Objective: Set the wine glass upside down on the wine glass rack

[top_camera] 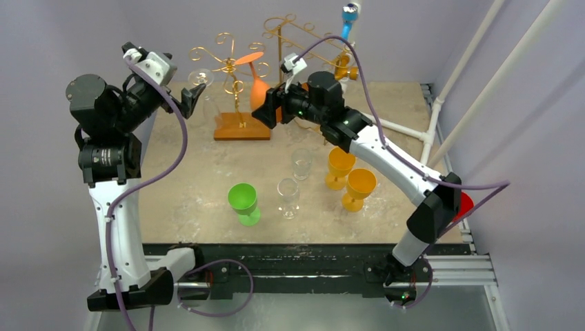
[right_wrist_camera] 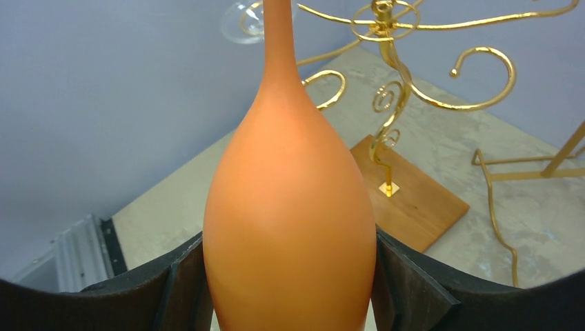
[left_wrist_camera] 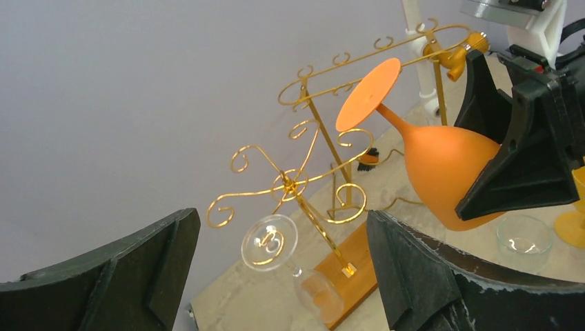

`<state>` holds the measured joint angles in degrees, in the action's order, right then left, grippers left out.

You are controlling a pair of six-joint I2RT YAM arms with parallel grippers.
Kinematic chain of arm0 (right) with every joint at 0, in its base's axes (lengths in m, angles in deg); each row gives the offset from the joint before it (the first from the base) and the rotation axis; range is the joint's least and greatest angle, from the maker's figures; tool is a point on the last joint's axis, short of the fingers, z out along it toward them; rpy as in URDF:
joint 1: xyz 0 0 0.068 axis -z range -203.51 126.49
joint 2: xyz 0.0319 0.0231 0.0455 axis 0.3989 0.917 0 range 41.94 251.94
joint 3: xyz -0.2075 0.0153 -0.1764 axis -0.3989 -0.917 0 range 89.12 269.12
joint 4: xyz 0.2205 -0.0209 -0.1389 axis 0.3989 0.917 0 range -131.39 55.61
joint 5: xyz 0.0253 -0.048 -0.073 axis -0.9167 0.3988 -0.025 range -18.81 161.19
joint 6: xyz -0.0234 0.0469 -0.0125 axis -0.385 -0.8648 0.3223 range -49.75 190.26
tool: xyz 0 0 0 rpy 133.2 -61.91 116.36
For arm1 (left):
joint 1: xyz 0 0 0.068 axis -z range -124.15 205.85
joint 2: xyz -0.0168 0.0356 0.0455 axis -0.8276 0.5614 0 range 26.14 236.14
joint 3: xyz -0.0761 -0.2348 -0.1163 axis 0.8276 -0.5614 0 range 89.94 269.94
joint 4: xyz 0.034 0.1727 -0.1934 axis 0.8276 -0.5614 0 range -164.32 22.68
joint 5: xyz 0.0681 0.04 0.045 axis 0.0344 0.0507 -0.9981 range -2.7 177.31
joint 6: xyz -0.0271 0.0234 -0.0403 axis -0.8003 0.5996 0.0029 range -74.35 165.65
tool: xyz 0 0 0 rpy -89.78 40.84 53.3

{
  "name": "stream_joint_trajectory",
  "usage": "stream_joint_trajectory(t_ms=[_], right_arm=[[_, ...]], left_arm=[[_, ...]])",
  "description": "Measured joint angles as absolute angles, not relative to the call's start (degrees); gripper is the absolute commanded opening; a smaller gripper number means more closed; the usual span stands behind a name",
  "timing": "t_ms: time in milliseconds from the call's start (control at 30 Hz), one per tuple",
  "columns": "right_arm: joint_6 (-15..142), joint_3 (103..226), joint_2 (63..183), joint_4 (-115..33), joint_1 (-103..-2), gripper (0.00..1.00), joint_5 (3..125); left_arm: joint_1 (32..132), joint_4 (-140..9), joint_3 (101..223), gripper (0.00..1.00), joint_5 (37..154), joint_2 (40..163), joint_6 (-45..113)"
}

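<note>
While the right gripper (right_wrist_camera: 290,276) clamps the orange glass (right_wrist_camera: 286,172) by its bowl, both fingers (right_wrist_camera: 407,276) pressed flat to its sides, the stem runs up and away from the palm. Upside down, just as the job wants. Past the fingertips and right of the stem stand the gold curls of the rack (right_wrist_camera: 388,103). The glass's foot is out of that wrist view. From the left wrist the foot (left_wrist_camera: 369,93) shows tilted, up beside a curl, and I can't tell whether it's hooked on.

So the step in hand is hanging this glass. The next move, as I judge it, is to slide the stem into a curl's slot so the foot rides on top, level it, and only then let go. Open early and it could drop onto the wooden base (left_wrist_camera: 352,265).

Over to the left gripper (left_wrist_camera: 281,227) — jaws spread wide, nothing between them. Just ahead of its fingertips the clear glass (left_wrist_camera: 319,293) hangs bowl-down from a low curl, apart from both fingers. It looks placed, so that arm need only back straight off without clipping the glass. Farther off, behind it all, stands the tall rack (left_wrist_camera: 376,55).
</note>
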<state>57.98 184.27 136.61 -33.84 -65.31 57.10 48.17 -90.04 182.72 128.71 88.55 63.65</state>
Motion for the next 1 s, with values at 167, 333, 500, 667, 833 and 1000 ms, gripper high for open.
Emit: stream_joint_trajectory(t_ms=[167,333,500,667,833,1000], right_arm=[[59.58,184.27,141.53,-35.11,-65.44,0.04,60.12],[60.54,184.69,147.63,-36.61,-65.05,0.04,62.9],[61.3,187.24,152.57,-37.77,-64.59,0.04,64.45],[61.28,190.02,154.14,-38.65,-64.35,0.04,64.12],[61.0,195.16,157.49,-39.87,-64.33,0.04,63.7],[60.85,195.99,159.34,-40.18,-64.33,0.04,62.42]], left_arm=[[48.17,-95.68,183.61,1.0,124.8,89.62,63.76],[48.17,-99.24,184.25,1.0,122.75,89.62,64.28],[48.17,-100.2,184.36,1.0,122.55,89.32,64.72],[48.17,-100.92,184.36,1.0,122.62,88.82,64.76],[48.17,-101.01,184.27,1.0,122.68,88.36,64.76],[48.17,-101.05,183.98,1.0,122.64,88.18,64.76]])
